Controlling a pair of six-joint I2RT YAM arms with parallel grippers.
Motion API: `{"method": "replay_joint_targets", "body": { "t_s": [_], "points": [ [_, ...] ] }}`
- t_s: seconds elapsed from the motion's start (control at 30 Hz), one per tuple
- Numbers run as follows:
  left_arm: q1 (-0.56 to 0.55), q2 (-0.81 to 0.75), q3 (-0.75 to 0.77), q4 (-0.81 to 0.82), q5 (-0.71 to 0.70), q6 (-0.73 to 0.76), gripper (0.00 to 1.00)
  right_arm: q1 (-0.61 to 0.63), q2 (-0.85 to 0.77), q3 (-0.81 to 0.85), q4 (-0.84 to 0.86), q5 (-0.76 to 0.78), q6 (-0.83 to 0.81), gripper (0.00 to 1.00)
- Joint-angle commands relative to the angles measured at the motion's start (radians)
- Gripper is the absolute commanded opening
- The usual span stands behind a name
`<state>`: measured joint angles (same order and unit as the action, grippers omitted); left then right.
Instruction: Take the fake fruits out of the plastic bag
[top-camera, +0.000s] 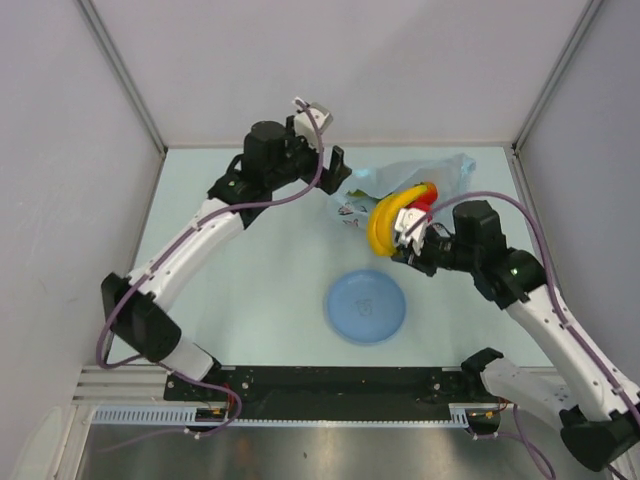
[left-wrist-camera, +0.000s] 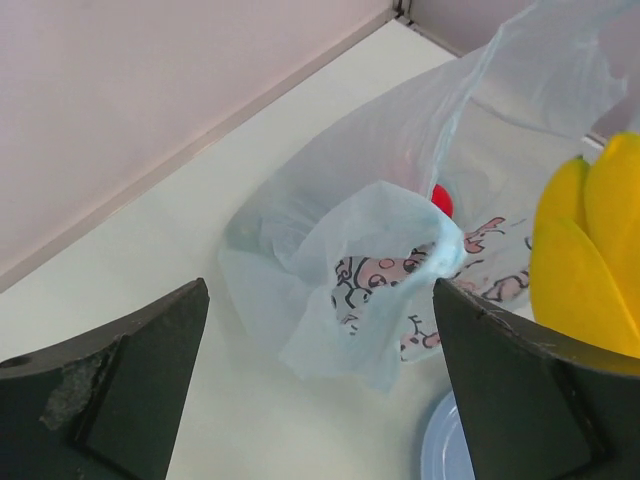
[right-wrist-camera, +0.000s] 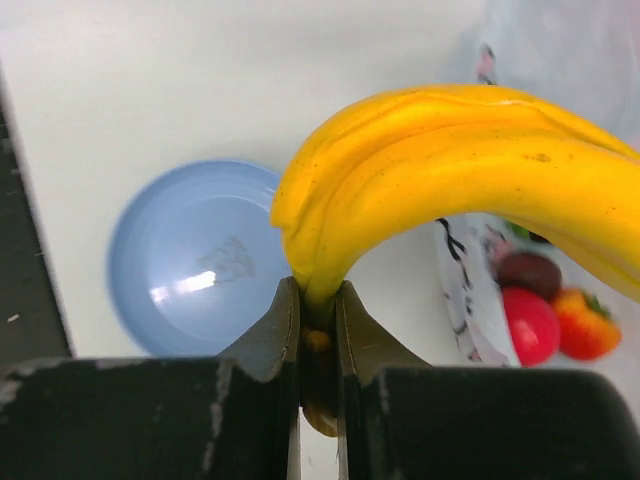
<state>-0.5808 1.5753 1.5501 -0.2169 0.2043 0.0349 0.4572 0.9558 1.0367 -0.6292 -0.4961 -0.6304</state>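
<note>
The right jaws were closed on one end of the banana (right-wrist-camera: 450, 160), holding it off the counter (top-camera: 260, 270) between the plastic bag (top-camera: 445, 172) and the blue plate (top-camera: 366, 306). Its far end overlapped the bag's mouth. Seen inside the bag: red fruit (right-wrist-camera: 530, 325), orange-red fruit (right-wrist-camera: 583, 325), dark round fruit (right-wrist-camera: 528, 270). The left jaws were spread wide, gripping nothing, just beside the bag's crumpled left edge. The bag lay at the counter's far right.

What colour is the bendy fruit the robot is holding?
Yellow. The banana pinched in the right gripper shows best in the right wrist view.
</note>
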Motion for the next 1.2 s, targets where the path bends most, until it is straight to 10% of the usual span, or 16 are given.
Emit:
{"method": "replay_joint_targets", "body": {
  "t_s": [0.0, 0.17, 0.63, 1.17],
  "points": [
    [0.033, -0.254, -0.059, 0.010, 0.067, -0.009, 1.00, 0.189, -0.095, 0.056, -0.151, 0.017, -0.087, 0.00],
    [0.050, -0.487, -0.226, -0.018, 0.060, 0.065, 1.00, 0.377, -0.045, 0.039, -0.244, 0.042, -0.048, 0.00],
    [0.443, -0.788, -0.404, -0.050, 0.161, -0.085, 1.00, 0.581, 0.221, -0.161, 0.233, 0.324, 0.589, 0.00],
    [0.564, -0.831, -0.542, 0.004, 0.244, -0.236, 0.99, 0.482, 0.317, -0.346, 0.511, 0.252, 0.380, 0.00]
  ]
}}
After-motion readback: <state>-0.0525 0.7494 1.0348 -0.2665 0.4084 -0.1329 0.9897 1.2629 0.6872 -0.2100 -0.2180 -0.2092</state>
